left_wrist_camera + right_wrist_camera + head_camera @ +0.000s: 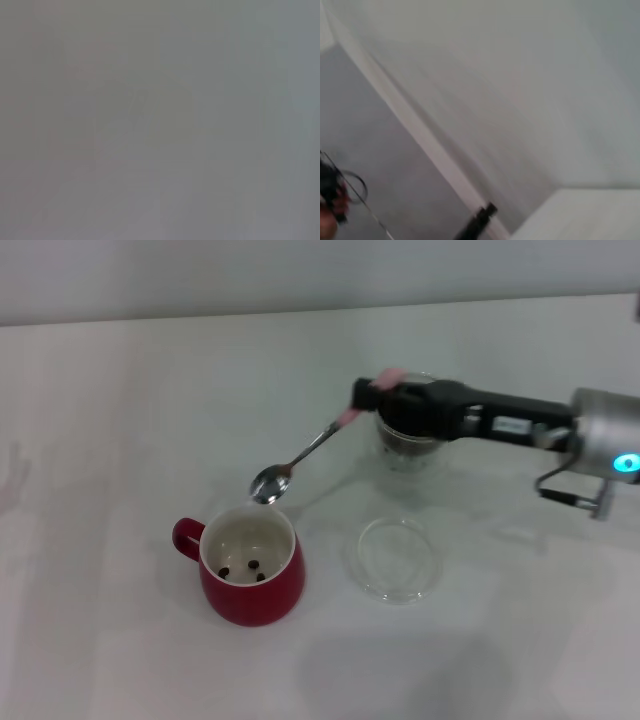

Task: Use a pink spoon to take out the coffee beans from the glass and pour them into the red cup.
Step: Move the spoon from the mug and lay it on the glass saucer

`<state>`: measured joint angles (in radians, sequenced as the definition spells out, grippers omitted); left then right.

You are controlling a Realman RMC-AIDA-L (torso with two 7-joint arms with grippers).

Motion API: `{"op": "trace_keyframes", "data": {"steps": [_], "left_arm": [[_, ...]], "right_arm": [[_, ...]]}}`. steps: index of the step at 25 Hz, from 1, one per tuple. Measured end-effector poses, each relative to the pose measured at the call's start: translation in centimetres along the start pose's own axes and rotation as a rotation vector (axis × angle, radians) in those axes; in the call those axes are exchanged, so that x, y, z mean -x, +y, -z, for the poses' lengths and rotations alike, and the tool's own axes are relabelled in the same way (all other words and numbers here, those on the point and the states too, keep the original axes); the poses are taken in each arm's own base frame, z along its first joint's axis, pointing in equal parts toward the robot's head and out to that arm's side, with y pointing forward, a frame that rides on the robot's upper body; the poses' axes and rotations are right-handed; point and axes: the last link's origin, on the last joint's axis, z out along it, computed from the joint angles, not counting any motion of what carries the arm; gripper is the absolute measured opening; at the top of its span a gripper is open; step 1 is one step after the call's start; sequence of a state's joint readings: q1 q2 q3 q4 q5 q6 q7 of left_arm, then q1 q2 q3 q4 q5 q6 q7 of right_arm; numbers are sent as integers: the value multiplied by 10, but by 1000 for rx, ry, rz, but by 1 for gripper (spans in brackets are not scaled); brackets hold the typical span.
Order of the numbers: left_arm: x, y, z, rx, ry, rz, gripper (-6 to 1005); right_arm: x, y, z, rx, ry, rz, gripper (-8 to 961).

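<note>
In the head view my right gripper [372,395] reaches in from the right and is shut on the pink handle of the pink spoon [300,457]. The spoon slopes down to the left, its shiny bowl hanging just above the far rim of the red cup [252,573]. Three coffee beans [245,569] lie on the cup's white bottom. The glass [408,445] stands right behind and under the gripper, partly hidden by it, with dark beans inside. My left gripper is not in view.
A flat shallow clear glass dish [397,559] lies on the white table [100,440] to the right of the red cup. The wrist views show pale blurred surfaces, with some dark parts low in the right one.
</note>
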<state>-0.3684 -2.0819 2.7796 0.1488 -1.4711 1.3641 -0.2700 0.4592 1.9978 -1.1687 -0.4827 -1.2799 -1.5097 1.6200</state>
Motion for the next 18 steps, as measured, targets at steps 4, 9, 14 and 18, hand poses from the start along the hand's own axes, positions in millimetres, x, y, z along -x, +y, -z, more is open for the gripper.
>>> {"op": "trace_keyframes", "data": {"steps": [4,9,14,18], "left_arm": [[-1,2,-2,6,3,2,894],[-2,5,-5,18,8,2,893],[-2,8,-8,30,12,2,894],[-3,11,-11,39,17,6,895]], "right_arm": [[11,5,37,31,-50,-40,144],[10,2,81,-29,-63,-105,144],[-12,-5,96,-104,-8,-175,144],[-30,-16,89,-185,38,-196,145]]}}
